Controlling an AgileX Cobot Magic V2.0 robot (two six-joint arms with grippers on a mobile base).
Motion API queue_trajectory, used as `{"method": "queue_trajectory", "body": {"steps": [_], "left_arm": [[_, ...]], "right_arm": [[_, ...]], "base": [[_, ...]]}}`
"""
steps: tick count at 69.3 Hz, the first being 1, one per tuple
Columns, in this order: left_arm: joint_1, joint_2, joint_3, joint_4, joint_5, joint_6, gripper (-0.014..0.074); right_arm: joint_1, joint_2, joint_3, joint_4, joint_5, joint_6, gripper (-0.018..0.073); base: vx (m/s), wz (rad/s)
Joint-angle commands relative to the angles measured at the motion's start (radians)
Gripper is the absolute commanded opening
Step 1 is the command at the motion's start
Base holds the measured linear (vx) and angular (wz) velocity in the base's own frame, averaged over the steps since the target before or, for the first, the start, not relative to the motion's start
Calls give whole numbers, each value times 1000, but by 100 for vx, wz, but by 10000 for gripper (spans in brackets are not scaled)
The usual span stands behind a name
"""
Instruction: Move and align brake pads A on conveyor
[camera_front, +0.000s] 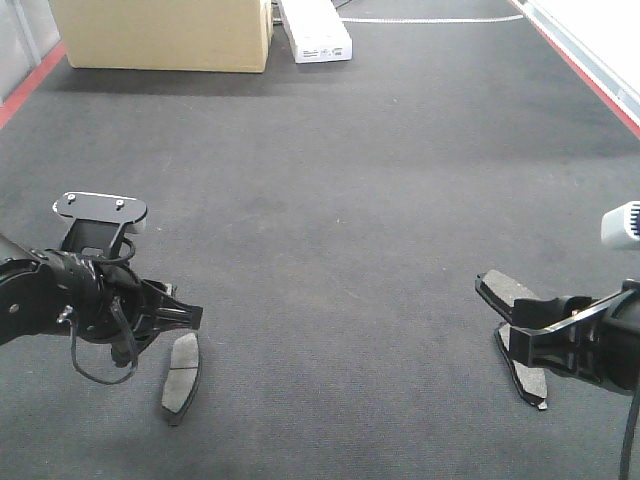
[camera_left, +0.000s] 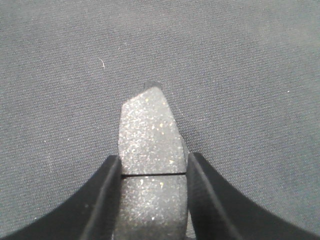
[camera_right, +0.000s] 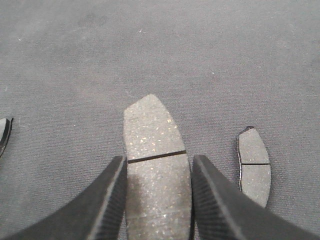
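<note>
Front view: 2 brake pads (camera_front: 182, 376) (camera_front: 506, 291) between fingers (camera_front: 178, 316) (camera_front: 535, 340) over conveyor (camera_front: 330, 200).

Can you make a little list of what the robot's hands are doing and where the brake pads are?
surface: conveyor, dark and felt-like
left end effector: shut on brake pad
right end effector: shut on second brake pad
loose pads: third pad lying below the left end effector; fourth pad lying beside the right one
back of belt: cardboard box, white box
</note>
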Motion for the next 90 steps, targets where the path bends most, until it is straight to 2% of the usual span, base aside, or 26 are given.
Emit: {"method": "queue_trajectory", "body": {"steps": [1, 24, 28, 34, 39, 47, 53, 60, 75, 83, 90], "left_arm": [[-6, -39, -25, 7, -52, -1, 20], [-6, -39, -25, -6, -122, -6, 20], [-6, -38, -25, -55, -140, -13, 20], [-15, -29, -25, -172, -183, -7, 22], [-56, -9, -25, -220, -219, 19, 24], [-156, 48, -29, -220, -282, 12, 24], [-214, 103, -60, -220, -301, -35, 27], [-247, 169, -120, -218, -297, -91, 28], [-253, 308, -202, -202, -309, -221, 31], [-253, 356, -202, -201, -339, -267, 31], [-253, 378, -199, -202, -347, -275, 31]], "right_arm": [[-3, -13, -27, -18, -76, -5, 67], [-3, -13, -27, -18, -76, -5, 67], [-3, -13, -27, -18, -76, -5, 67], [-3, -13, -27, -18, -76, -5, 67], [-3, -13, -27, -18, -76, -5, 67], [-3, -13, -27, -18, -76, -5, 67], [-3, -13, -27, -18, -76, -5, 67], [-3, -13, -27, -18, -76, -5, 67], [-3, -13, -27, -18, -76, -5, 67], [-3, -13, -27, -18, -76, -5, 67], [-3, -13, -27, -18, -76, -5, 67]], "base": [[0, 0], [0, 0], [0, 0], [0, 0], [0, 0], [0, 0], [0, 0], [0, 0], [0, 0], [0, 0], [0, 0]]}}
